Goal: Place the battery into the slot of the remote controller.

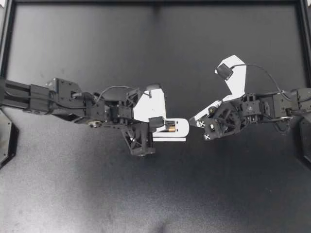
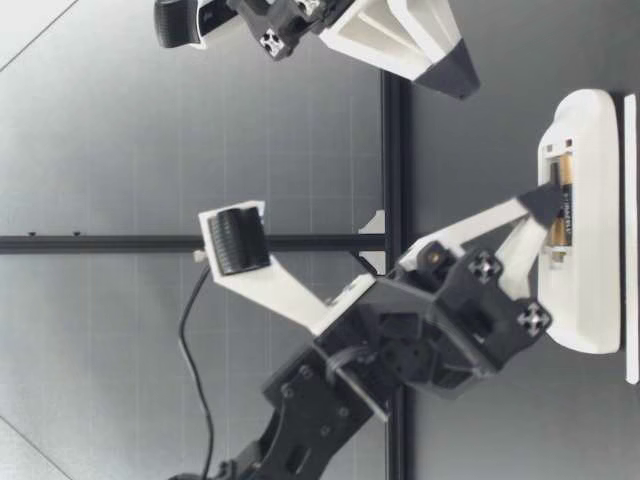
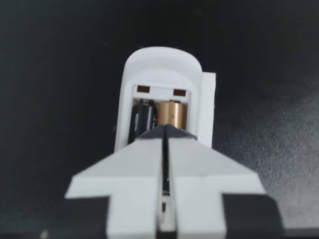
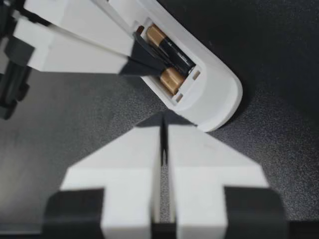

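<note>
Battery [image 1: 170,128] seated in remote controller [image 1: 181,129], long axis toward tabletop's [image 1: 155,194] side edges; left tool [image 1: 161,124] and right tool [image 1: 195,121] closed, empty.

This is a robotics lab bench rather than a home or shop. A matte black tabletop [image 1: 155,194] with a raised black rim [image 1: 6,48] fills the top view. My left arm [image 1: 73,102] and my right arm [image 1: 272,104], 2 bare black machines, reach in from opposite sides. A small camera [image 1: 224,71] trails a loose cable [image 1: 265,73]. From table height, black frame bars [image 2: 100,243] cross plain grey wall panels [image 2: 100,130].
</note>
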